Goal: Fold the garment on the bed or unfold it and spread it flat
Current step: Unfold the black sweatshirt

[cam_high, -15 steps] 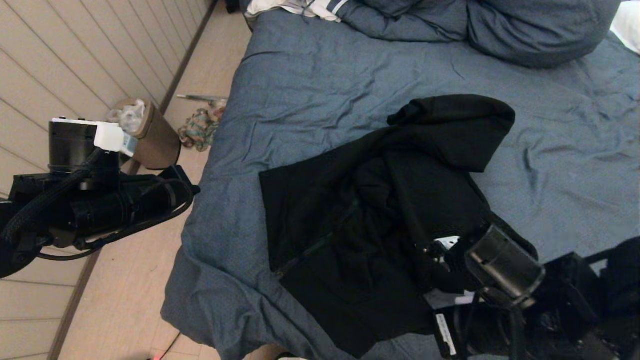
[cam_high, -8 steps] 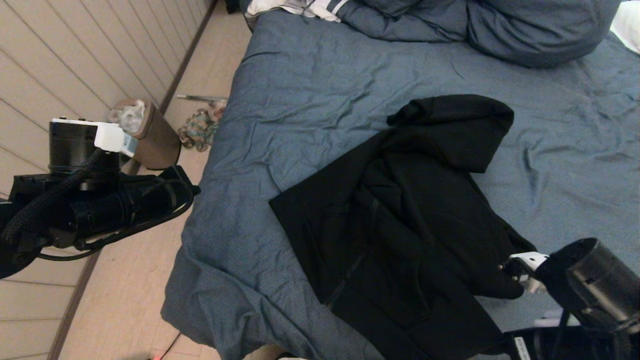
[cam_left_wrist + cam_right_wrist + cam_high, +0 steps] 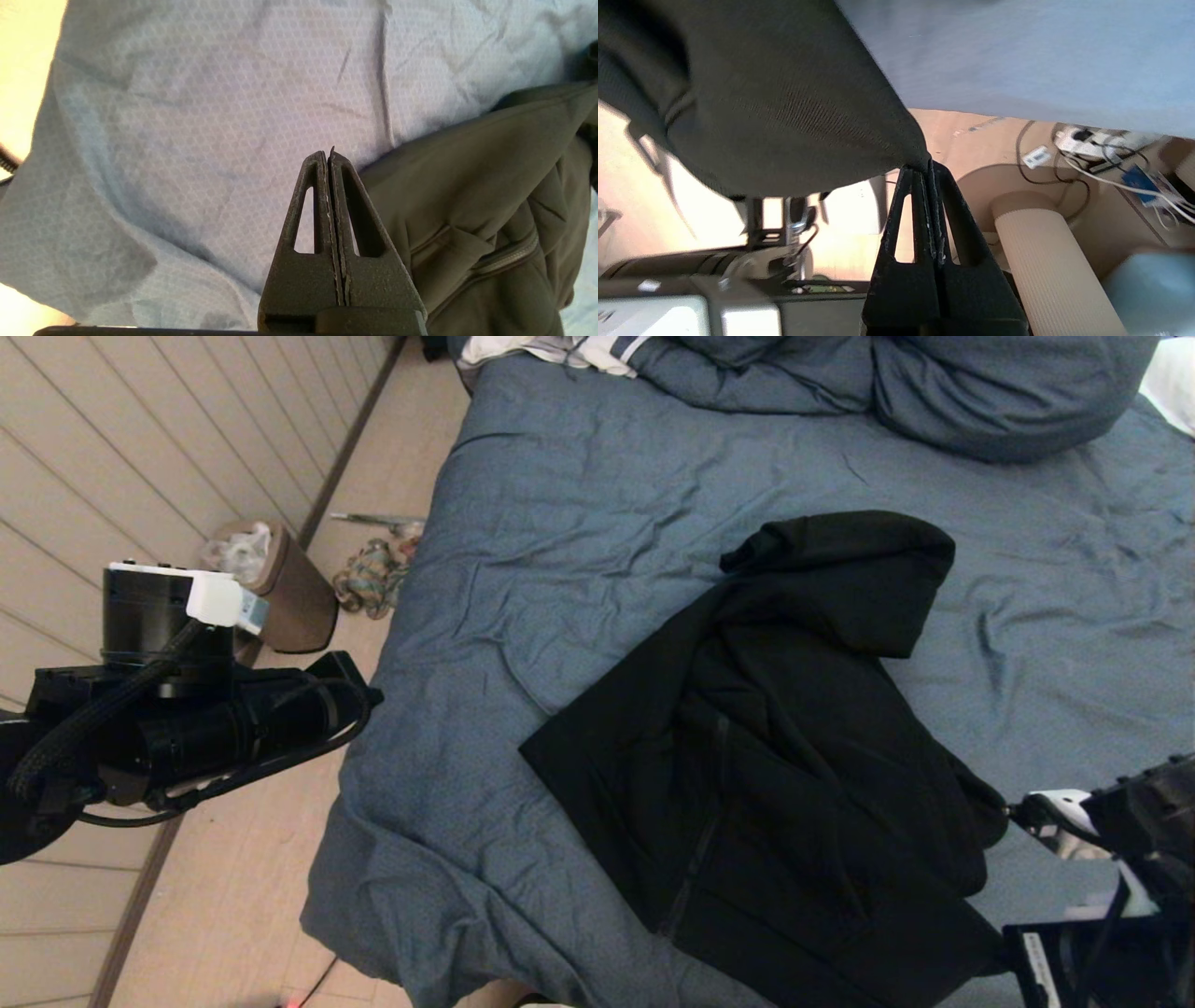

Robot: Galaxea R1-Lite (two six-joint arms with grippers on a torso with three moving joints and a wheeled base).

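Right gripper pinching the black garment at the bed's near edge

The left gripper [image 3: 329,156], fingers pressed together and empty, hovers at 9 o'clock; the garment [image 3: 775,756] lies rumpled on the bed [image 3: 579,523] at center; the right gripper [image 3: 928,165], at 4 o'clock, clamps its edge.

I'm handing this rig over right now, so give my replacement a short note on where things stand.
Right gripper: jaws shut on an edge of the garment, at the bed's near right.
Left gripper: jaws shut, empty, beside the bed on its left.
Garment: near half of the bed, partly opened out, hood end away from the robot, zipper showing.
Done: partly unfolded.
Left: spread it flat; one part is bunched by the right gripper.
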